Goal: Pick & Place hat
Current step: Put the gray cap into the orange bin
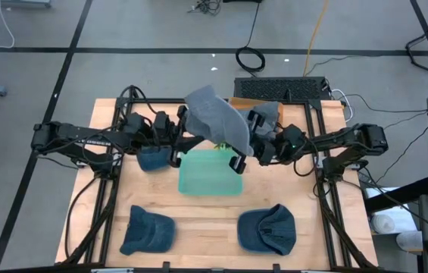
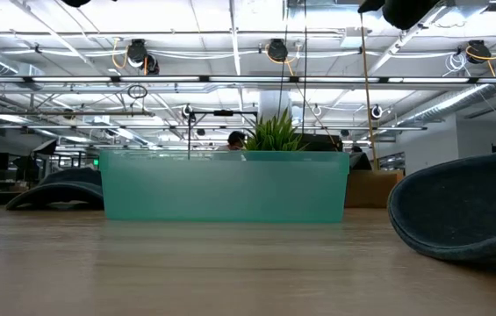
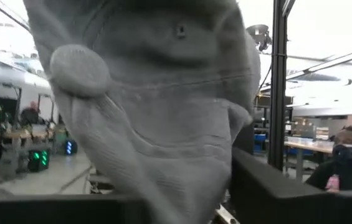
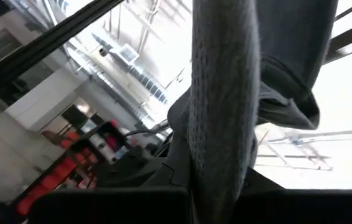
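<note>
left gripper (image 1: 185,142): closing down on the grey hat (image 1: 215,120), one edge not yet pinched.
right gripper (image 1: 250,140): shut tight on the opposite edge of the same hat.
grey hat: held up by the right gripper, well above the green bin (image 1: 210,173), over its far rim.
green bin: at table centre, a plant seen behind it in the low view.
other hats: three dark blue ones left on the table (image 1: 206,227) (untouched).
handling note: the left grip is best made firm on the hat before any release by the right one is attempted.
</note>
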{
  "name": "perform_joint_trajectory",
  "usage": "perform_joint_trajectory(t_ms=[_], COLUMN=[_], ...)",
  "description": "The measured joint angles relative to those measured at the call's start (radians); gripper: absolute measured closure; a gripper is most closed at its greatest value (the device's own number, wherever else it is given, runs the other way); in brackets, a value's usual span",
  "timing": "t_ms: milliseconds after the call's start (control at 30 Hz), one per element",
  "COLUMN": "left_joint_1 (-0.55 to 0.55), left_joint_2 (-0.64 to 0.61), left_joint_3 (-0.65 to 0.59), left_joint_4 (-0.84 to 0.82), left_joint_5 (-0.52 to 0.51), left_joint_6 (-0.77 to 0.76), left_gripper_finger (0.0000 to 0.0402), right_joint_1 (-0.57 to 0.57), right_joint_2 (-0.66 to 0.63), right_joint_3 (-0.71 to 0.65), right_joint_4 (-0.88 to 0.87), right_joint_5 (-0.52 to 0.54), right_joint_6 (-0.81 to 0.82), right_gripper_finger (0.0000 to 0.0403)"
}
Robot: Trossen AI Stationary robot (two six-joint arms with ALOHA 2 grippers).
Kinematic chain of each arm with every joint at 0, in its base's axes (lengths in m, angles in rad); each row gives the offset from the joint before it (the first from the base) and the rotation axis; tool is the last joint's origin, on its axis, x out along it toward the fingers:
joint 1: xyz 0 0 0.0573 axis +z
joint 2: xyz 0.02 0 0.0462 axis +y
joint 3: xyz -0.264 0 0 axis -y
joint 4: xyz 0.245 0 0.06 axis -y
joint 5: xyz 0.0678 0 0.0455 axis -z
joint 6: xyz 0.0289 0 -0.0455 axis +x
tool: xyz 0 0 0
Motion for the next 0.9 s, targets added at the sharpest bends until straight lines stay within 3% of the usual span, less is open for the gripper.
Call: perform_joint_trajectory(t_ms=[100, 167, 367, 600, 900], left_joint_1=[0.000, 0.002, 0.013, 0.024, 0.024], left_joint_2=[0.000, 0.000, -0.077, -0.290, -0.529], left_joint_3=[0.000, 0.000, 0.000, 0.000, 0.000], left_joint_4=[-0.004, -0.011, -0.192, -0.486, -0.788], left_joint_5=[0.006, 0.027, 0.035, 0.034, 0.035], left_joint_6=[-0.027, -0.019, -0.006, 0.029, -0.008], left_gripper_finger=[0.0366, 0.0388, 0.0395, 0.0398, 0.0399], right_joint_1=[0.000, 0.000, 0.017, 0.078, 0.153], right_joint_2=[0.000, 0.000, 0.000, -0.027, -0.029], right_joint_3=[0.000, 0.000, 0.000, 0.000, -0.001], right_joint_4=[-0.039, -0.076, -0.184, -0.407, -0.699], right_joint_5=[0.001, 0.001, 0.023, 0.304, 0.530], right_joint_6=[0.000, 0.000, 0.017, 0.133, 0.521], right_gripper_finger=[0.0379, 0.0368, 0.0347, 0.0289, 0.0199])
